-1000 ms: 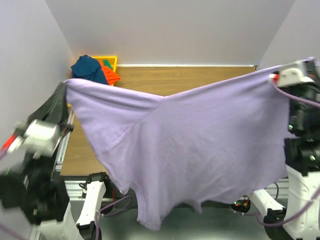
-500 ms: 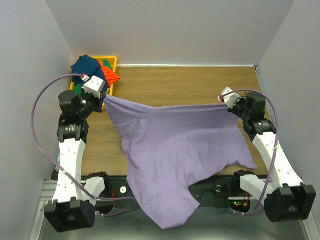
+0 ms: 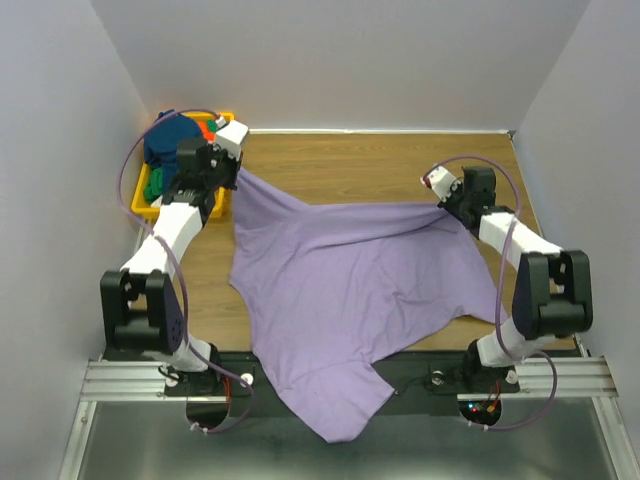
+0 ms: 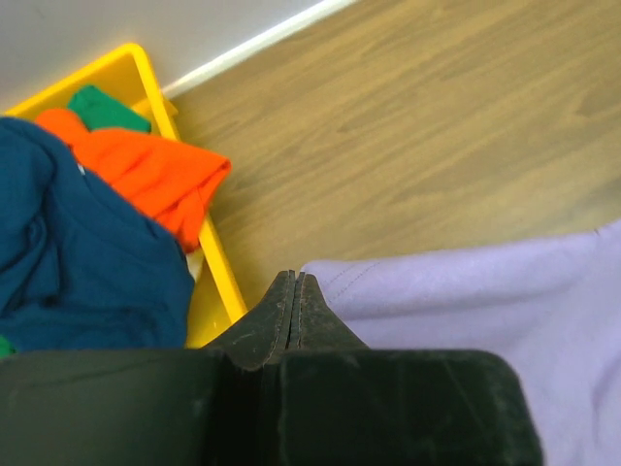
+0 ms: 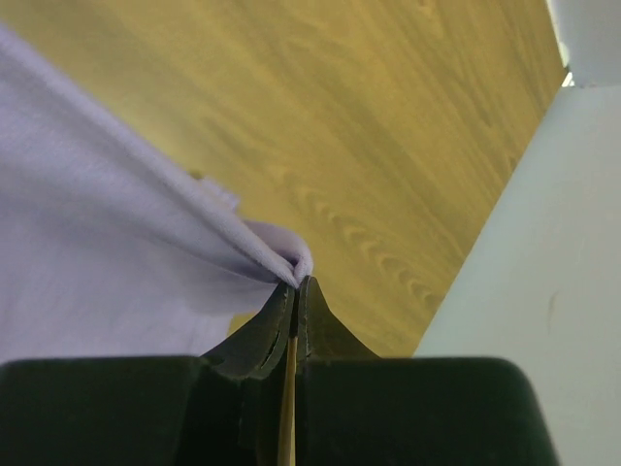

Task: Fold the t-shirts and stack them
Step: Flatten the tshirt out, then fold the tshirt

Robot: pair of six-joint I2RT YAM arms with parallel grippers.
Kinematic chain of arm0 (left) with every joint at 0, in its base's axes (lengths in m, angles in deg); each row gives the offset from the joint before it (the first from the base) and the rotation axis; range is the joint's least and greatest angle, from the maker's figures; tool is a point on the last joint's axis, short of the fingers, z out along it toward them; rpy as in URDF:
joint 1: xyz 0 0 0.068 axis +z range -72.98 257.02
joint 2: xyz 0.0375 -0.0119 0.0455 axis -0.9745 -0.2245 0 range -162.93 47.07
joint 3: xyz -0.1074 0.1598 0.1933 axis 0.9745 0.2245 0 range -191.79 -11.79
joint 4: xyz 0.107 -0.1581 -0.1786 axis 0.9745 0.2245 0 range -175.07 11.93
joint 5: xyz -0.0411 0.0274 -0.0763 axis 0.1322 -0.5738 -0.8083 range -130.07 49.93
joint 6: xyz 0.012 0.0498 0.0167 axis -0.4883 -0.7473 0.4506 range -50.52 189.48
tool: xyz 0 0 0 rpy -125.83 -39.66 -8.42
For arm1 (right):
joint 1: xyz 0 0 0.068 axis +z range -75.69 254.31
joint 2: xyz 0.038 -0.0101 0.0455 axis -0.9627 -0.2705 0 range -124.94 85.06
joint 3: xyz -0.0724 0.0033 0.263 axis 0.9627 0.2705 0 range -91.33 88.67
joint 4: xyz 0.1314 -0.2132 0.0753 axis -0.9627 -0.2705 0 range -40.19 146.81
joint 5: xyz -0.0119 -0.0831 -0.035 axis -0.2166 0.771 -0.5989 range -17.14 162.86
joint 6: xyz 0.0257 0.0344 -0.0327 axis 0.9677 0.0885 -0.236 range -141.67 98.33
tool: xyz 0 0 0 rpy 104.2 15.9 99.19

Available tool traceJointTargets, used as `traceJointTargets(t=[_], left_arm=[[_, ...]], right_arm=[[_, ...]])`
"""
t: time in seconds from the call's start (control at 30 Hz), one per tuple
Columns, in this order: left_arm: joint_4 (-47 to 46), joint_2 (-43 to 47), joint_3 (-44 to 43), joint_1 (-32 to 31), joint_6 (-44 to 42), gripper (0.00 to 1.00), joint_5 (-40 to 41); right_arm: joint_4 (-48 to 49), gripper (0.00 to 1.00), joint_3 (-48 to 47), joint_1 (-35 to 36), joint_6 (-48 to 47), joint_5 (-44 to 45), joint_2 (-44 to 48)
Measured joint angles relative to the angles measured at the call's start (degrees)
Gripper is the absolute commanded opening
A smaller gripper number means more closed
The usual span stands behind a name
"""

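Yellow bin point(image 4: 219, 272) is sitting on the wood table point(image 3: 340, 165) at its far left corner, close against the left wall point(image 3: 60, 120). A white strip point(image 3: 380, 130) is running along the table's far edge below the grey back wall point(image 3: 350, 60). Grooved metal rails point(image 3: 120, 378) are lying across the near edge.

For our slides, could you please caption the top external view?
The left gripper and right gripper pinch a lavender t-shirt spread across the wooden table beside a yellow bin.
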Motion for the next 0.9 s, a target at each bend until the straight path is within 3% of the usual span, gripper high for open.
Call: traceJointTargets(t=[0.53,0.7,0.9], left_arm=[[-1.8,-35.6,-36.9,-1.9,5.8,0.00,2.4],[-0.6,-43.9,-45.4,-2.4,6.3,0.00,3.4],[0.2,-47.5,-49.2,-3.2,6.2,0.00,4.5]], right_arm=[[5.3,0.01,-28.5,-7.3,2.6,3.7,-33.0],[5.3,0.01,-34.8,-7.3,2.0,4.5,-39.4],[5.3,0.01,-40.5,-7.5,1.3,5.4,-43.1]])
